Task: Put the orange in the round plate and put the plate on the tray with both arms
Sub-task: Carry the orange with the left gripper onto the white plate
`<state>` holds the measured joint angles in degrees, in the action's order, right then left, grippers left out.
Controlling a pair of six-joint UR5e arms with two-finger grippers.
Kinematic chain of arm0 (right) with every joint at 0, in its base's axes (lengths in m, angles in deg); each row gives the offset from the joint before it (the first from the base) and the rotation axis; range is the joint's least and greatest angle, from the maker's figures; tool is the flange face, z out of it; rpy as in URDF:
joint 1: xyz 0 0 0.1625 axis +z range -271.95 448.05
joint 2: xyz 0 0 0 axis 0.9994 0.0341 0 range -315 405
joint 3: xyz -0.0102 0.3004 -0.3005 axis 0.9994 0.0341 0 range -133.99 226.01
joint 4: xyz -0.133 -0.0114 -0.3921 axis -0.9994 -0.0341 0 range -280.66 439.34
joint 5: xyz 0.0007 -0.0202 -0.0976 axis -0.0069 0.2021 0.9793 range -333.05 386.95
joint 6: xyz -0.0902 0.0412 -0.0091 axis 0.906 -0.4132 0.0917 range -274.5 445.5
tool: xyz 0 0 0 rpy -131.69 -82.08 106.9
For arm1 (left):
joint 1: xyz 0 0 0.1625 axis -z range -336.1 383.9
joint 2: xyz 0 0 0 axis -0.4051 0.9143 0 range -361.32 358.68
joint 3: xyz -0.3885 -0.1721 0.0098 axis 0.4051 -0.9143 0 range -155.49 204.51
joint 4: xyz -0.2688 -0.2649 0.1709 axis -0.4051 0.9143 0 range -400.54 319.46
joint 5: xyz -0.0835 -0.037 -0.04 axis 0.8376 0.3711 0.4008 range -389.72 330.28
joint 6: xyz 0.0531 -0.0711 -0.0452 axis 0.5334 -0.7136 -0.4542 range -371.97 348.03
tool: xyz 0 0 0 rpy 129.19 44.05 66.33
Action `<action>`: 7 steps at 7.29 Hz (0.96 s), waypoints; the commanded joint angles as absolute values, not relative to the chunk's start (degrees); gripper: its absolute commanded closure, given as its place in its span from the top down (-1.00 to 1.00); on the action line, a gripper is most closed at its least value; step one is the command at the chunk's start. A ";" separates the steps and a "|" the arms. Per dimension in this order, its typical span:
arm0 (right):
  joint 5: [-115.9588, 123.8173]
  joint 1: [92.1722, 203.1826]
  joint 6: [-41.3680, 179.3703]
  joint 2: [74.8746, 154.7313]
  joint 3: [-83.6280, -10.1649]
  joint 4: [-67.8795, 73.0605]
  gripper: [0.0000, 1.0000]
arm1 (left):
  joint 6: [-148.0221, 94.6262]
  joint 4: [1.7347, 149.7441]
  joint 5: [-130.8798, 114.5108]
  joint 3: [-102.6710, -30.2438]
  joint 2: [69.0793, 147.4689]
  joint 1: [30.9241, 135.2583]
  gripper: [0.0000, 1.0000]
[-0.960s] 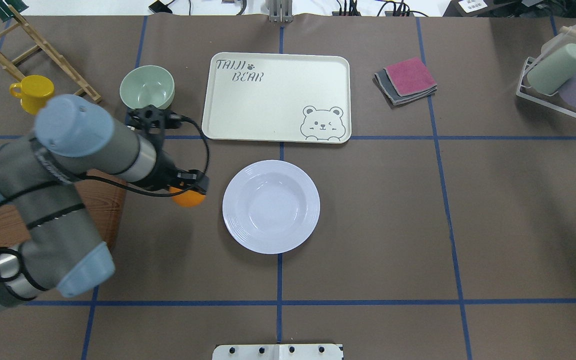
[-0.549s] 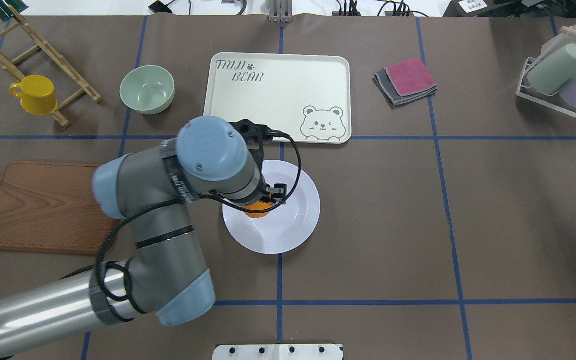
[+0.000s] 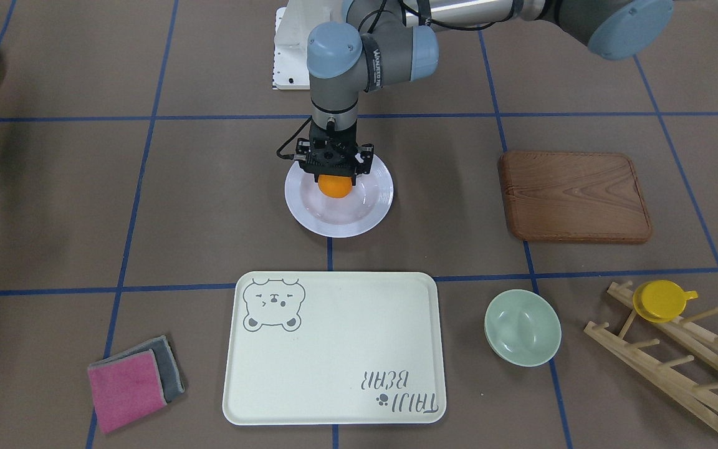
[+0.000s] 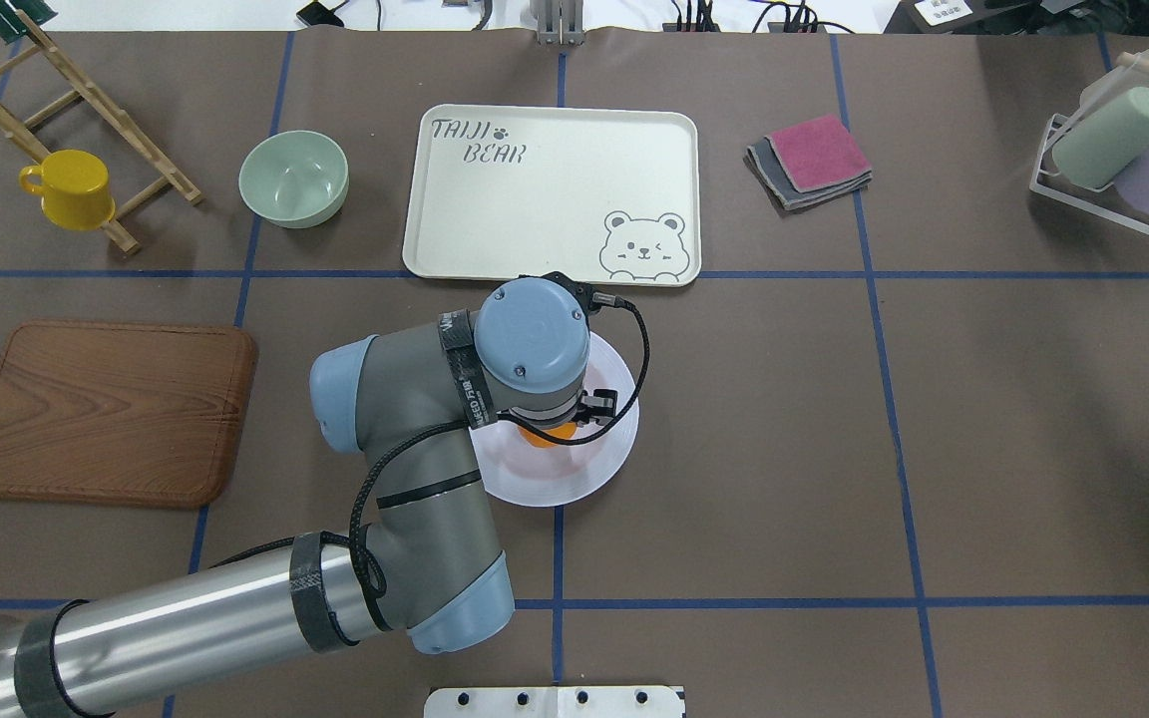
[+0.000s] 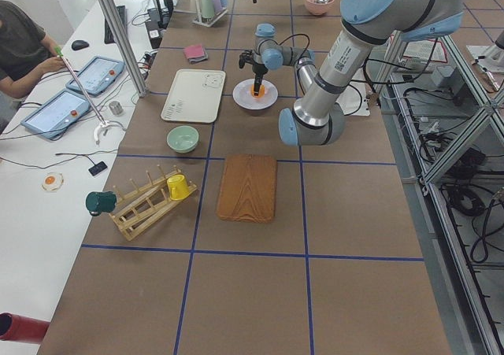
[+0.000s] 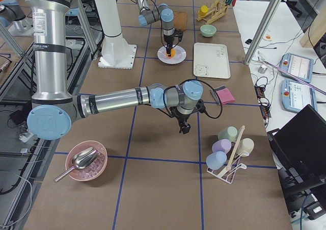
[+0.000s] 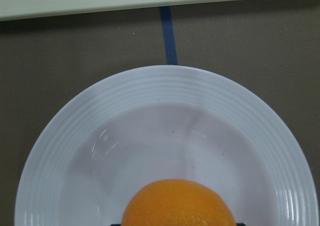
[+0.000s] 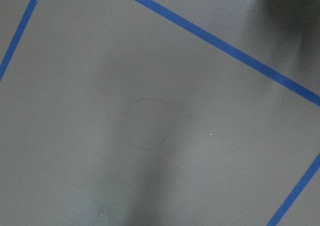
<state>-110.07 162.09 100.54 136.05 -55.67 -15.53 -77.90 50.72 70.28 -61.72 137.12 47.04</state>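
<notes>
The orange (image 3: 334, 186) is held between the fingers of my left gripper (image 3: 333, 177), which is shut on it and points straight down over the round plate (image 3: 372, 209). The left wrist view shows the orange (image 7: 179, 204) low over the white plate's (image 7: 165, 88) ridged bowl; I cannot tell if it touches. From overhead my wrist covers most of the plate (image 4: 606, 457), with only a sliver of the orange (image 4: 547, 434) showing. The cream tray (image 4: 555, 199) lies just beyond the plate, bare. My right gripper (image 6: 183, 129) hangs over bare table far to the right; I cannot tell its state.
A wooden board (image 4: 106, 411) lies left of the plate. A pale-green bowl (image 4: 293, 178) and a yellow cup (image 4: 71, 187) on a wooden rack sit at the far left. Folded cloths (image 4: 810, 160) and a cup rack (image 4: 1123, 150) are at the right.
My left arm has carried the orange rightward from beside the wooden board to over the plate's middle. The plate and tray have not moved.
</notes>
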 commanded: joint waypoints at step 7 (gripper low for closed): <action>-109.81 160.83 97.05 133.25 -55.41 -15.50 1.00 | -77.45 52.01 68.46 -62.39 137.11 46.57 0.98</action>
